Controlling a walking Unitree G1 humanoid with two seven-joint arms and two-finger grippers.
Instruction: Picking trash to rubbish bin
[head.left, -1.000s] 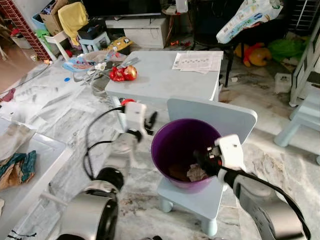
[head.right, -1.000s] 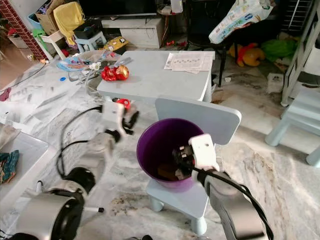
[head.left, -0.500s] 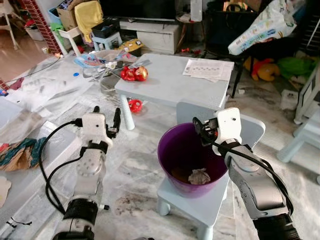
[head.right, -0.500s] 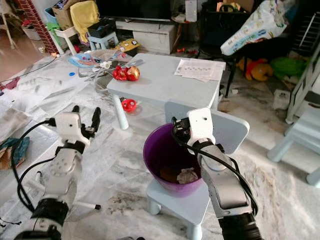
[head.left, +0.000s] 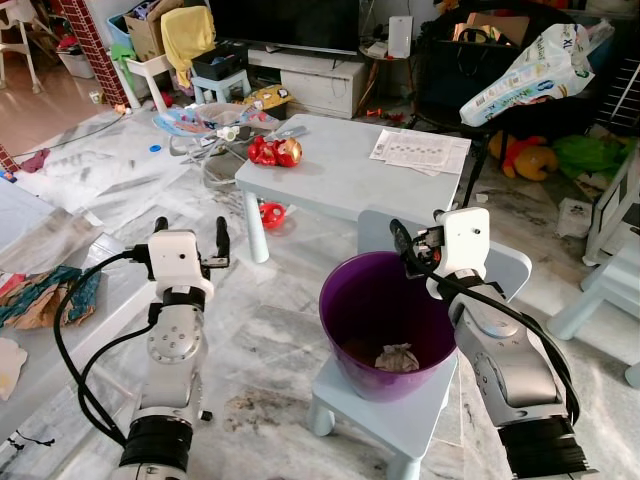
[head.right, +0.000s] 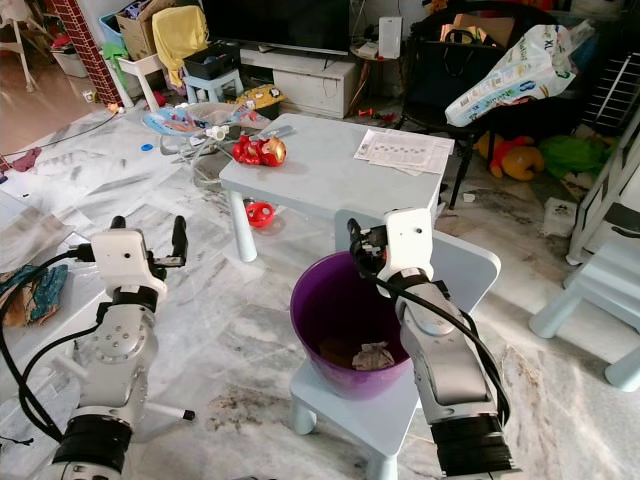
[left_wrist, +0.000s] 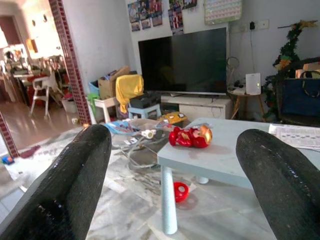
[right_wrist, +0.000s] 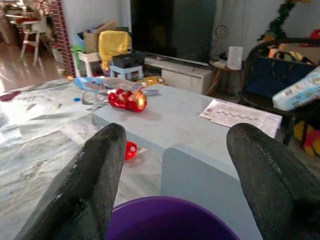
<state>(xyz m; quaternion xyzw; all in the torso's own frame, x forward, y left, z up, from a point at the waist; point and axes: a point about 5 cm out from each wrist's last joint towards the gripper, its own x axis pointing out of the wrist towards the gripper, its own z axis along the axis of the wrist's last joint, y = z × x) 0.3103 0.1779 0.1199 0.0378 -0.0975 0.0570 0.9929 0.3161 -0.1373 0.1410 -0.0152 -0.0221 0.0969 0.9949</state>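
The right gripper (head.left: 412, 247) has lifted out of the purple bin (head.left: 352, 300) since a second ago and now sits above its far rim, fingers spread wide and empty — the crumpled paper trash (head.left: 397, 357) lies at the bottom of the bin, so this drop looks done. The left gripper (head.left: 188, 238), likewise wide open and holding nothing, has swung up over the marbled floor, well apart from the bin. The smooth, round plastic bin stands on a pale-blue child's chair (head.left: 420, 412) — glossy against the wrinkled, matte paper.
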